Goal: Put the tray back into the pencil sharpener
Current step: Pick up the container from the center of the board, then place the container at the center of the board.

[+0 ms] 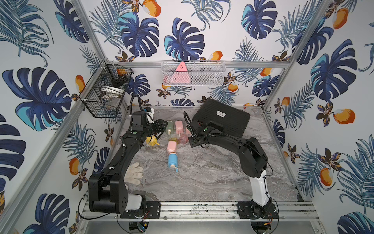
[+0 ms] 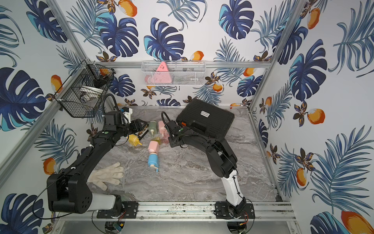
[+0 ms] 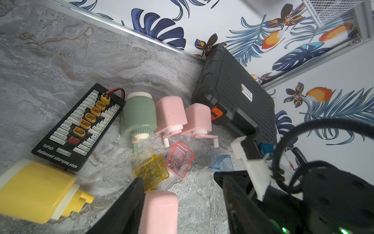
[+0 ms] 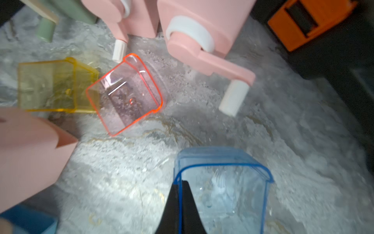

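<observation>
Pinching one wall of the blue tray [image 4: 222, 192], the right claw [image 4: 179, 185] is closed for carrying. Left claw [image 3: 178, 178] gapes empty.

- Black ribbed hard case [image 1: 222, 118]: white label and an orange latch [image 3: 216, 112]; lies askew at the back right of the marbled surface [image 1: 212, 178].
- White knit glove [image 1: 134, 172]: flat, front left.
- Balanced charging plate [image 3: 79, 127]: black board with yellow connectors and white sockets; flat on the surface.
- Black wire basket [image 1: 101, 95]: hung on the left wall; contents unclear.
- White mesh basket [image 1: 202, 75]: on the back rail; holds a pink triangular item [image 1: 180, 74].
</observation>
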Robot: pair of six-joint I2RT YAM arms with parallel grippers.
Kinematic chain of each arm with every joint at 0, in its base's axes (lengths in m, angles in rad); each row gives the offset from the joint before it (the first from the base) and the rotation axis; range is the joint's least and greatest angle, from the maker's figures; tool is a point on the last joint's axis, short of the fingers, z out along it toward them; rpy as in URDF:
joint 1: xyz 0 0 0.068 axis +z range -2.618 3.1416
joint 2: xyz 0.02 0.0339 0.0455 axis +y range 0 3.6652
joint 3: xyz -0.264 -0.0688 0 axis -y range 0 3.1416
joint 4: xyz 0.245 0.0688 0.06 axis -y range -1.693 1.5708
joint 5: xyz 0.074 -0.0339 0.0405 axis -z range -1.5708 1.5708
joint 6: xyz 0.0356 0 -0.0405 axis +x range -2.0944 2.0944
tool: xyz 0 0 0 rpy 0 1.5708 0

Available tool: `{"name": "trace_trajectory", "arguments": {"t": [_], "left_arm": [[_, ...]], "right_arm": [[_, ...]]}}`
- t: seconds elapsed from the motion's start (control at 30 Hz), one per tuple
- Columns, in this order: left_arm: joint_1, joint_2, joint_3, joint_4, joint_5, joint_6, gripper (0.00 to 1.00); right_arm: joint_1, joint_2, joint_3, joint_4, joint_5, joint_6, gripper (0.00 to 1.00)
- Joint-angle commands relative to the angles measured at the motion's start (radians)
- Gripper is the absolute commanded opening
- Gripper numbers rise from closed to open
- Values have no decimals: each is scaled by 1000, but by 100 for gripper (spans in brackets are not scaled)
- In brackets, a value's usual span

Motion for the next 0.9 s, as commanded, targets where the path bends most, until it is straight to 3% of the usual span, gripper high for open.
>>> {"name": "trace_trajectory", "arguments": {"t": [0.0, 0.2, 0.4, 0.6, 0.87], "left_arm": [[2, -22, -9, 34, -16, 13, 66], [2, -24, -11, 37, -16, 9, 65], [2, -19, -16, 34, -23, 13, 64], [2, -21, -23, 39, -28, 15, 64], [2, -14, -22, 28, -41, 26, 64]], "right_arm": [[37, -118, -109, -26, 61, 96, 1], [126, -310, -343, -70, 152, 287, 1], [187, -413, -492, -129, 221, 469, 2], [193, -400, -532, -168, 245, 607, 3], [194, -324, -520, -149, 228, 631, 5]]}}
